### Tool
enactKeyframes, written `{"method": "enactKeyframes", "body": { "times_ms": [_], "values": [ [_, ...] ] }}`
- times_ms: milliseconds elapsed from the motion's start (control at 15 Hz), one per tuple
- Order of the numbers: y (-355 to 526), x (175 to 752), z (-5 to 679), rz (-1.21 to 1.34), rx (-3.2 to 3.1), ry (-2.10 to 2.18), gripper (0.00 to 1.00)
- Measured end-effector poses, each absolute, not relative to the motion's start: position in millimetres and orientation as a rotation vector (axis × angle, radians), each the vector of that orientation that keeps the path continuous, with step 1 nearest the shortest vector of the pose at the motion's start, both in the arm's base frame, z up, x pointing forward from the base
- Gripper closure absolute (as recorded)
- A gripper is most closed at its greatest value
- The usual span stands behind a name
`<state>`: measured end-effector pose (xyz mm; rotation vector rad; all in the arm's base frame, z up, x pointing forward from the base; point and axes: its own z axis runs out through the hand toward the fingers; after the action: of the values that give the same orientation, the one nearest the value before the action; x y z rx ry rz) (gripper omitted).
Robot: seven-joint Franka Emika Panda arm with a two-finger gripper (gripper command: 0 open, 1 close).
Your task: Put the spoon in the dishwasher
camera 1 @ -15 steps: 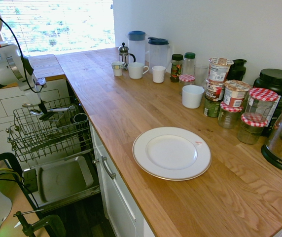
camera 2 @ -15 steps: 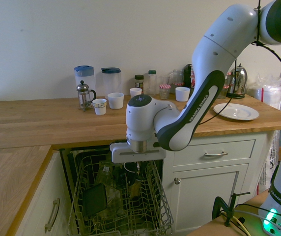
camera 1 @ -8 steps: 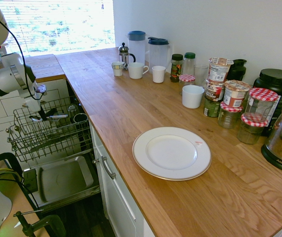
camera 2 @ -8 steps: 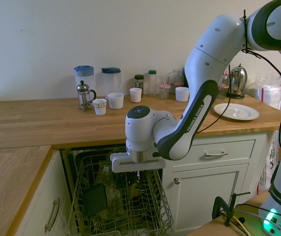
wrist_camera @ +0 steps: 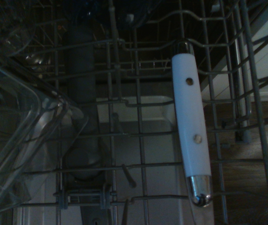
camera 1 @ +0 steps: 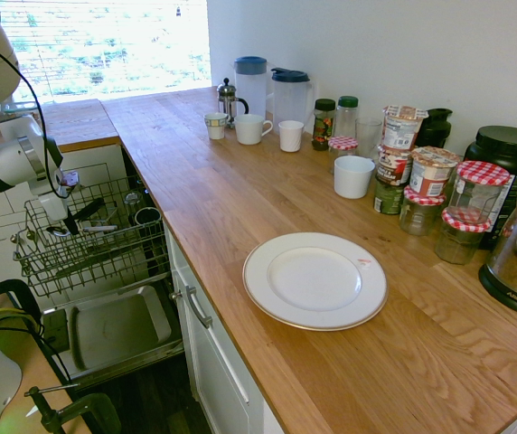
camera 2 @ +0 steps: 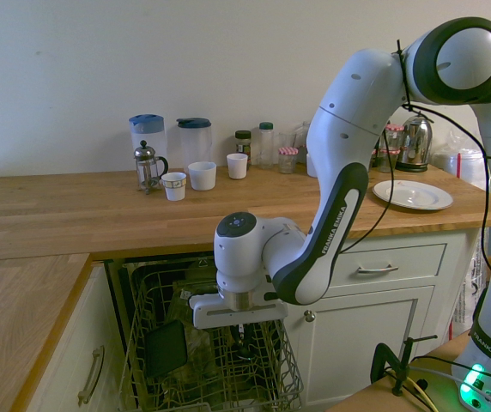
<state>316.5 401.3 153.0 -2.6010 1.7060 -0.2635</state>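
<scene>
Spoon, first exterior: the tool (camera 1: 71,226) is clamped on the spoon (camera 1: 101,228), carried low over the dishwasher's upper rack (camera 1: 52,264).
Rack, second exterior: tool above its near-counter side; lower gently, clear of the side wires.
Handle, wrist: white handle (wrist_camera: 190,112) crosses the wires; align it before letting go, lest it slip through.

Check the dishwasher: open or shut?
Open: its wire rack is pulled out beside the counter, and both exterior views look down into it.
</scene>
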Motion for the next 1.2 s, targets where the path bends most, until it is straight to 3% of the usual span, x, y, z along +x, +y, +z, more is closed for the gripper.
{"method": "enactKeyframes", "body": {
  "times_ms": [67, 133, 1200],
  "values": [
    [401, 315, 146, -0.261, -2.609, 1.709, 1.0],
    [401, 314, 139, -0.258, -2.61, 1.711, 0.0],
    [399, 317, 132, -0.286, -2.578, 1.73, 0.0]
  ]
}}
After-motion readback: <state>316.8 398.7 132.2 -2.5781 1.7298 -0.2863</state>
